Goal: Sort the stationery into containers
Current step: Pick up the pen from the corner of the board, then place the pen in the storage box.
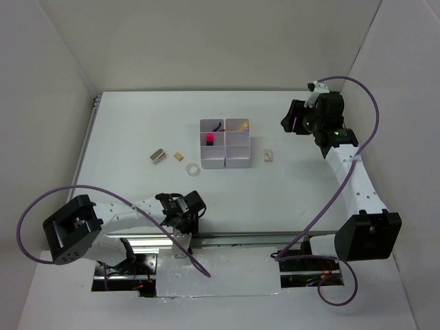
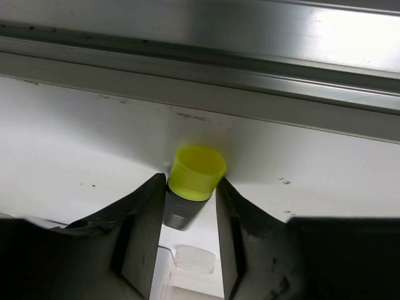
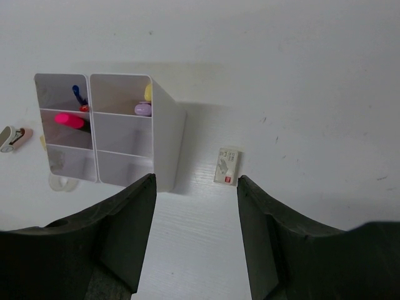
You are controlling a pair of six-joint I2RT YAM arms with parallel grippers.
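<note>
Highlighter (image 2: 197,170) is being clamped by left gripper (image 2: 190,186) at near edge of table (image 1: 275,199); right gripper (image 3: 195,181) is hanging open, empty, by far right corner.

The yellow highlighter (image 2: 195,170) (barrel seemingly black) sits half-hidden between fingers (image 2: 140,231).

Three cameras, one table.

The overhead one looks down from above the near edge and takes in the whole table (image 1: 137,130). The left wrist one sits low, close up to the yellow-black highlighter (image 2: 195,174), facing the metal rail (image 2: 200,75) at the near edge. The right wrist one hangs high, looking down on the containers (image 3: 112,128) and tan eraser (image 3: 226,166); both also show overhead.
</note>
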